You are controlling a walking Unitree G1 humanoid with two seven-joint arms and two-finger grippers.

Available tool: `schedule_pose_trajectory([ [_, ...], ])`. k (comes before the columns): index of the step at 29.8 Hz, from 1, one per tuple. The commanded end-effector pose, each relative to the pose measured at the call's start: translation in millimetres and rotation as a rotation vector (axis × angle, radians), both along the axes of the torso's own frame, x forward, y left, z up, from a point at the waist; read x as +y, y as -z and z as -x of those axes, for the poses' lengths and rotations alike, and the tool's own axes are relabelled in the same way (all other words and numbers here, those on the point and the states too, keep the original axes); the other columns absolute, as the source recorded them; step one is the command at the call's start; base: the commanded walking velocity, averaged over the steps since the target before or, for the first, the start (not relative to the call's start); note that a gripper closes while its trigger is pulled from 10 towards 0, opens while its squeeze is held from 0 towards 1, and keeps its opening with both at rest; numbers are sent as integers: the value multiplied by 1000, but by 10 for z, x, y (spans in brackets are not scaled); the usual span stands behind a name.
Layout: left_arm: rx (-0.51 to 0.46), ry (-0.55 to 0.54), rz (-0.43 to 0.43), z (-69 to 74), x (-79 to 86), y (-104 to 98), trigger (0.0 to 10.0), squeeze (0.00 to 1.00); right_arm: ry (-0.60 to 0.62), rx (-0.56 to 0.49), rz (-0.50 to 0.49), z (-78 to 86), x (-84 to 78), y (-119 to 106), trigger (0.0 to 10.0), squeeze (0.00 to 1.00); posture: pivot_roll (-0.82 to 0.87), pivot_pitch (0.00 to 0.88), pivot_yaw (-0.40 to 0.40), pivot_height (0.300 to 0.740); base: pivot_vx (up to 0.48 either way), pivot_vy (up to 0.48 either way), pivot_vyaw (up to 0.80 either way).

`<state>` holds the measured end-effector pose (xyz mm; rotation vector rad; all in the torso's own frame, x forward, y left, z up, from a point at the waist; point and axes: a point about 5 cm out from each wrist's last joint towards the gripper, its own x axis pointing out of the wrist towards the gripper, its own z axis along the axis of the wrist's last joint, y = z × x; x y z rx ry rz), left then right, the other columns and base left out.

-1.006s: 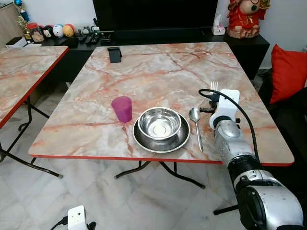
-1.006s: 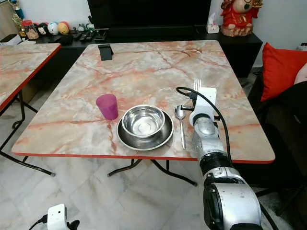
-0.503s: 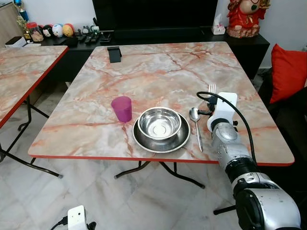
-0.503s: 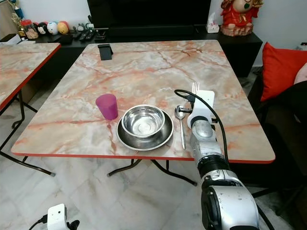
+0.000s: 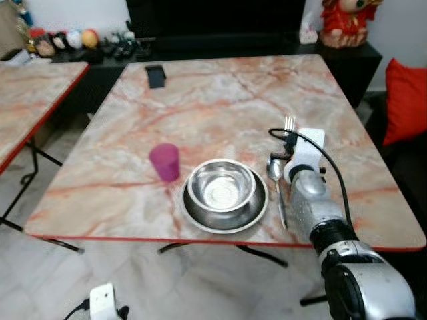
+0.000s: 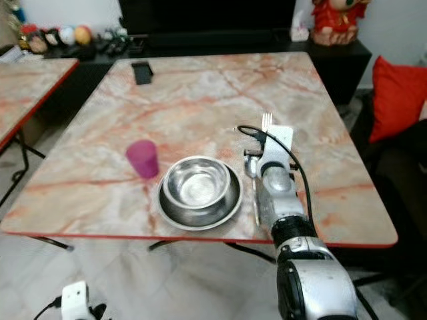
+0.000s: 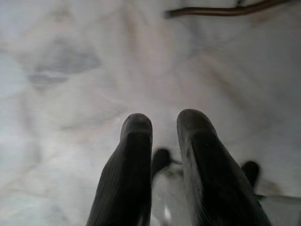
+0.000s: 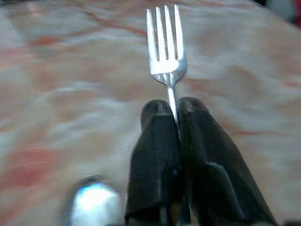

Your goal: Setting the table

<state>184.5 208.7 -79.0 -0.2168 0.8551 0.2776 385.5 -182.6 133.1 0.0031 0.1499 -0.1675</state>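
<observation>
I'm pinching the fork [image 8: 165,47] by its thin neck in the right gripper [image 8: 174,110], tines poking out past the spoon [image 5: 274,171], which is lying just beside the bowl [image 5: 221,189]. It's light, stiff and slick, so I'm guessing it twists easily. Left gripper [image 7: 163,133] is hanging nearly closed, empty.
</observation>
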Motion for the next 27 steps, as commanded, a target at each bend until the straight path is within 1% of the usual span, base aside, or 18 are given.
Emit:
schedule_pose_trajectory([
  [1,27,-17,-20,88,111,22,10000,0,-25,-25,-9,-31,113,-70,10000,0,7,37,58,740,0,0,0],
  [7,26,-18,-21,87,112,21,10000,0,-17,-51,-1,-34,111,-125,10000,0,7,42,59,740,0,0,0],
  [10,26,-17,-21,87,113,21,10000,0,-15,-44,9,-31,116,-125,10000,0,5,44,61,740,0,0,0],
  [13,26,-17,-21,87,113,21,10000,0,9,47,83,10,83,-33,10000,0,6,45,61,740,0,0,0],
  [15,25,-18,-21,86,116,20,10000,0,10,83,107,43,67,10,10000,0,7,50,62,740,0,0,0],
  [19,25,-17,-22,85,121,19,10000,0,9,99,115,70,56,31,10000,0,6,51,64,740,0,0,0],
  [22,28,-12,-20,86,124,19,10000,0,-1,160,129,132,77,125,10000,0,2,51,66,740,0,0,0],
  [27,25,-14,-18,84,123,18,10000,0,7,215,121,195,89,213,10000,0,2,51,66,740,0,0,0],
])
